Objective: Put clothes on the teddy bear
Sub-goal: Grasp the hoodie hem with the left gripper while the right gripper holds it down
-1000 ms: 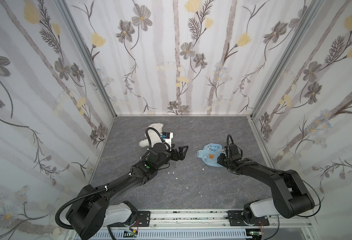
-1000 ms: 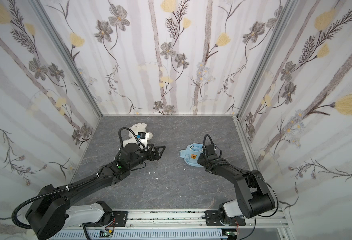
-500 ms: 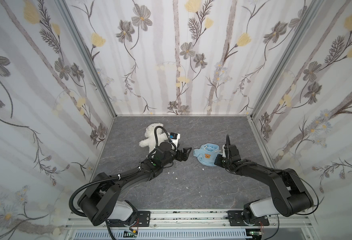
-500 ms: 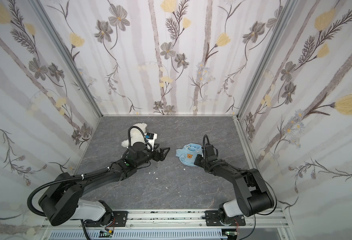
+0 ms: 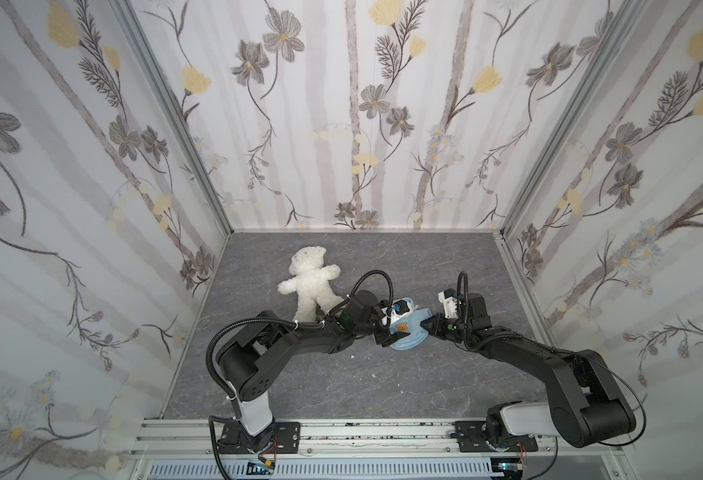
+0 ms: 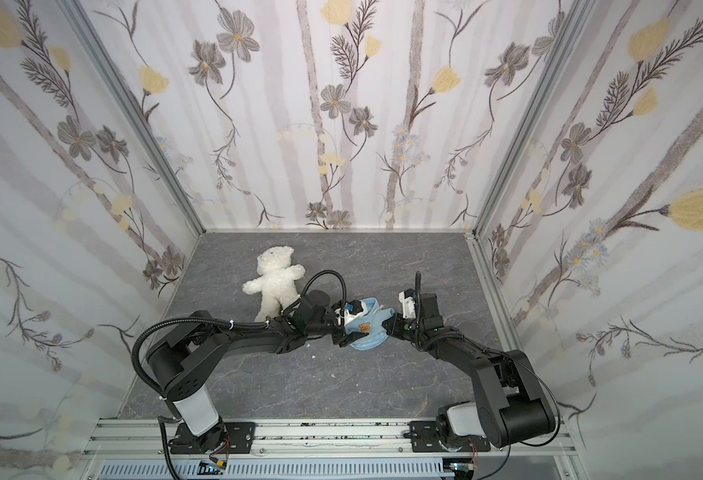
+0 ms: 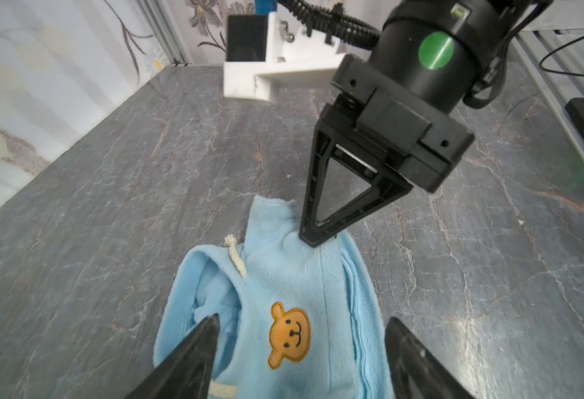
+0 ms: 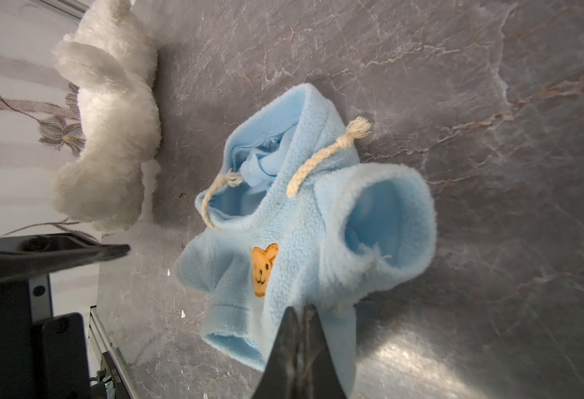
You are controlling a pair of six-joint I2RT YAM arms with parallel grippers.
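Right now the teddy bear (image 5: 310, 286) (image 6: 277, 282) is lying flat on the grey table (image 5: 424, 395), towards the back left corner, with its head pointing at the back wall. A small blue hoodie (image 5: 405, 334) with an orange bear face is sitting on the table between the two arms, near the bear's legs but apart from them. The right end effector (image 8: 300, 311) is pinching the edge of the hoodie, clenched tight on the cloth. The left end effector (image 7: 302, 319) is reaching in from the other side, released, with one jaw on each side of the hoodie. It is probably not squeezing the cloth, though the tips are hard to see.
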